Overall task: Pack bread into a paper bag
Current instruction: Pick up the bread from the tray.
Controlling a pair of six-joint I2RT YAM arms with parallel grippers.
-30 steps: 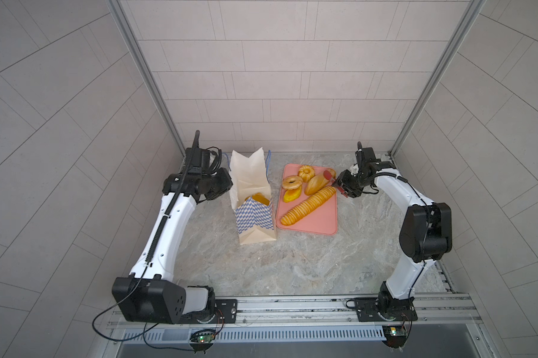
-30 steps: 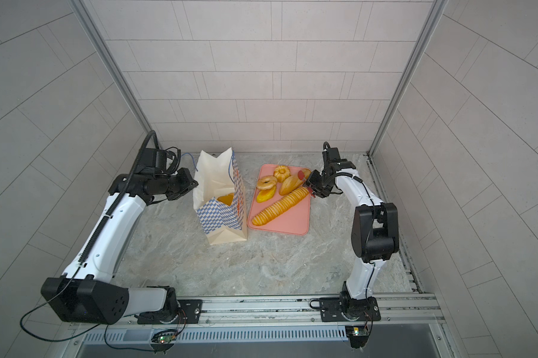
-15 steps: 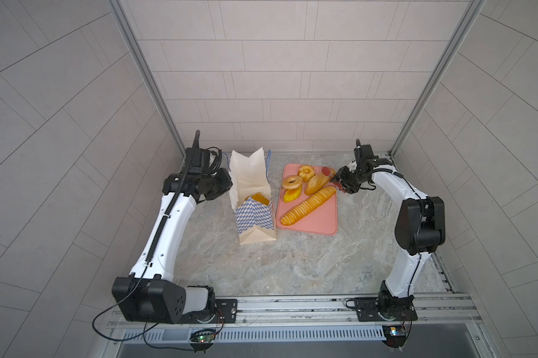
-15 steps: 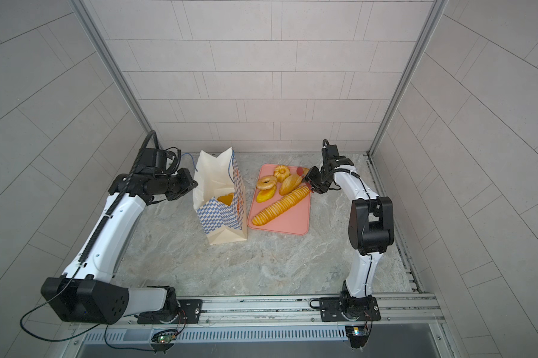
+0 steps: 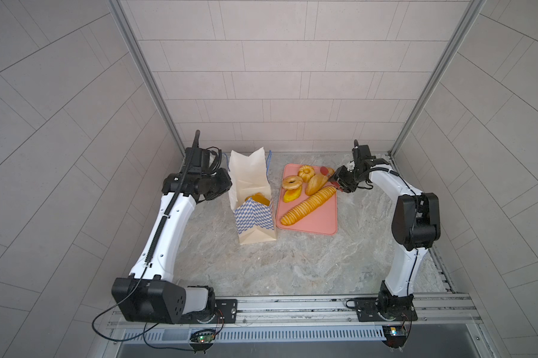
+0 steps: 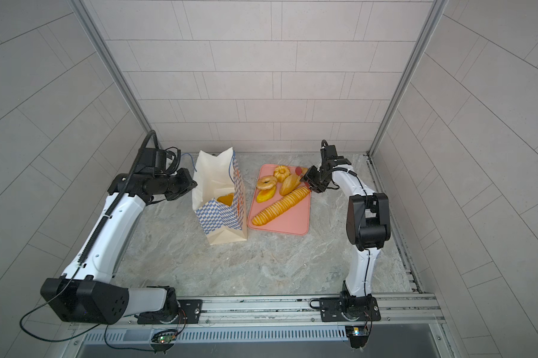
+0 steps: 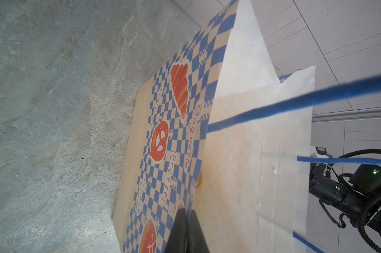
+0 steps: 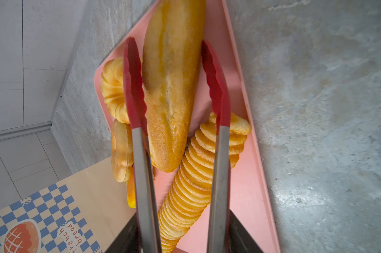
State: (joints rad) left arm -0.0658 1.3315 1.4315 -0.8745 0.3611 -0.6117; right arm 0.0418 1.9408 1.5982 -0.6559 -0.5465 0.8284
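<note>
While the left gripper (image 7: pixel 186 221) stands closed, pinching the rim of the left wall of the upright cream paper bag with blue-and-white checks (image 5: pixel 255 217), the right gripper (image 5: pixel 342 182) is clamped on the steel arms of the red-tipped metal tongs (image 8: pixel 133 87); the tongs themselves stand open, their red tips on either side of a smooth golden oval roll (image 8: pixel 169 87), one tip against its side and the other apart from it; the roll lies on the flat pink plastic tray (image 5: pixel 317 224), which sits just right of the bag on the grey marbled tabletop (image 5: pixel 292 266); on the roll's near side a long ridged golden baguette (image 5: pixel 308 206) runs slantwise across the tray from near left to far right; a fluted round bun (image 5: pixel 305 171) sits at the tray's far edge, and left of the roll a glossy ring doughnut (image 5: pixel 291 182) rests partly on a flat yellow pastry (image 5: pixel 291 196); one more golden pastry (image 5: pixel 257 198) lies inside the bag, low against its near wall, seen in both top views; the bag's mouth gapes open, with blue cord handles (image 7: pixel 294 98) at its rim
</note>
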